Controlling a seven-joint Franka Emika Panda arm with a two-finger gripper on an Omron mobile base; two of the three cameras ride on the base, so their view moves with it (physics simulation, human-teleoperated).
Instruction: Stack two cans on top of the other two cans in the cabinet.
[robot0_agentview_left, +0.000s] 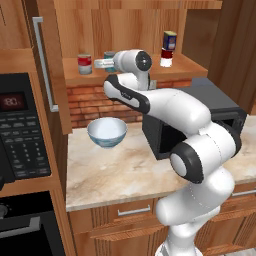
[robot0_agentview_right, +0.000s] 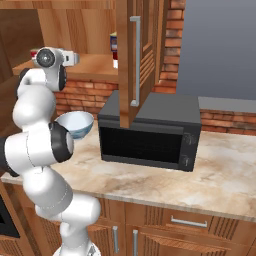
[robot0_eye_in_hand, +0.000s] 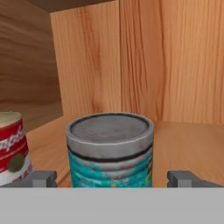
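The cabinet shelf (robot0_agentview_left: 130, 74) holds several cans. In the hand view the teal can (robot0_eye_in_hand: 110, 153) with silver rims stands upright right in front of me. My gripper (robot0_eye_in_hand: 113, 178) is open, one fingertip on each side of this can, with a small gap on both sides. From the left base view the gripper (robot0_agentview_left: 101, 63) reaches into the cabinet in front of the teal can (robot0_agentview_left: 109, 54). The silver can with a red and white label (robot0_agentview_left: 85, 64) (robot0_eye_in_hand: 11, 148) stands just left of it. At the shelf's right, the dark blue can (robot0_agentview_left: 169, 40) sits on the white can with a red band (robot0_agentview_left: 166, 60).
The cabinet door (robot0_agentview_right: 135, 60) with its long bar handle (robot0_agentview_left: 42, 65) stands open. A white bowl (robot0_agentview_left: 107, 132) and a black microwave (robot0_agentview_right: 150, 135) sit on the marble counter (robot0_agentview_left: 115, 175) below the shelf. An oven control panel (robot0_agentview_left: 20, 135) is on the left.
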